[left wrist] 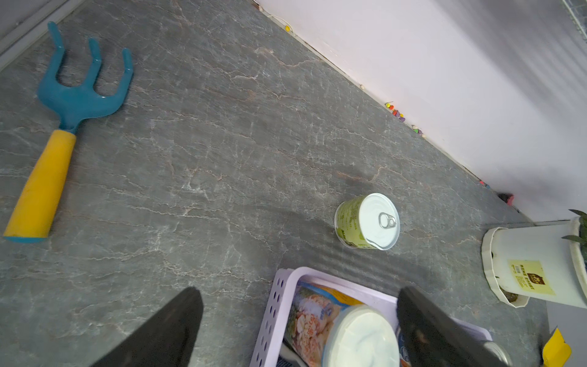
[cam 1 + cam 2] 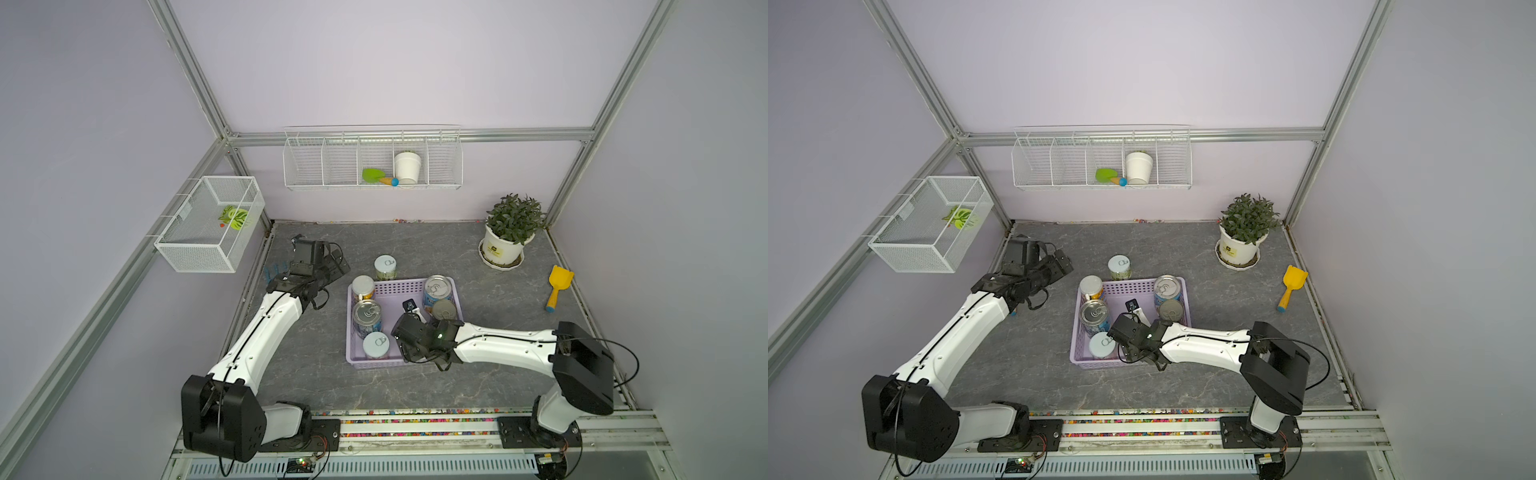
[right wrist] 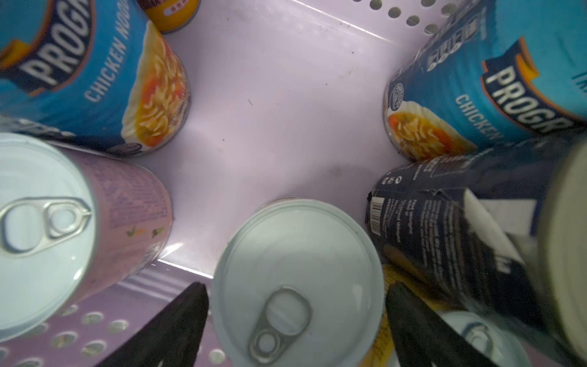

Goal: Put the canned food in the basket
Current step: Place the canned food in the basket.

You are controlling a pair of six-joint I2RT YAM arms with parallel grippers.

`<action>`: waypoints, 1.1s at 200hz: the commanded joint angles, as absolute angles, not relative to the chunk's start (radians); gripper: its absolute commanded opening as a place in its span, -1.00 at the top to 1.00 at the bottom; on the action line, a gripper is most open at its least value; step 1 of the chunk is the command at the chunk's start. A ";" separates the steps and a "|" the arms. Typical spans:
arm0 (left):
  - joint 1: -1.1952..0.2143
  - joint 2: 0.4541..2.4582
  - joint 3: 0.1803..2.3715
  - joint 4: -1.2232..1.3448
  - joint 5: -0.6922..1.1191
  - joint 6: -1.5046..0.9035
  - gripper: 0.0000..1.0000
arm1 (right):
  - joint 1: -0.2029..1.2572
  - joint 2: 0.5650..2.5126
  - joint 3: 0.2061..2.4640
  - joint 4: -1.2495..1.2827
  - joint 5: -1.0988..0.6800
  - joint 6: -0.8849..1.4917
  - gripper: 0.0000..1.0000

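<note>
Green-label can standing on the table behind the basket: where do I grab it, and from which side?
Probably best: grip the green-label can across its curved side wall, descending from above with the open left pincer. It stands upright, lid up, with bare table on both flanks; the basket wall sits close.

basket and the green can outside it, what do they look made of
The basket looks like lilac plastic, matt, with holes through its walls. The green can looks like metal under a printed label, going by its shiny pull tab; its white lid may be coated.
</note>
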State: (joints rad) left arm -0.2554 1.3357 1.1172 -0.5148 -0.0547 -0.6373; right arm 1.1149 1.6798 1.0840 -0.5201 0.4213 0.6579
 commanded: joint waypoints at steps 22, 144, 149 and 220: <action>-0.261 1.478 1.296 -0.571 0.029 -0.547 -1.00 | 1.120 1.620 1.040 -0.597 0.400 0.640 -0.96; -0.457 2.086 1.938 -0.858 -0.055 -0.390 -1.00 | 1.124 1.276 0.915 -0.514 0.521 0.648 -0.96; -0.466 2.099 1.950 -0.862 -0.059 -0.386 -1.00 | 1.124 1.263 0.907 -0.513 0.527 0.649 -0.96; -0.497 2.190 2.008 -0.878 -0.056 -0.381 -1.00 | 1.124 1.224 0.882 -0.505 0.538 0.652 -0.96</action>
State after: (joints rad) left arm -0.4961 2.1567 1.9572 -0.8524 -0.0517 -0.4015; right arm 1.1187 1.2144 0.8890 -0.5056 0.5167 0.6430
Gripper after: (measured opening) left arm 0.999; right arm 0.980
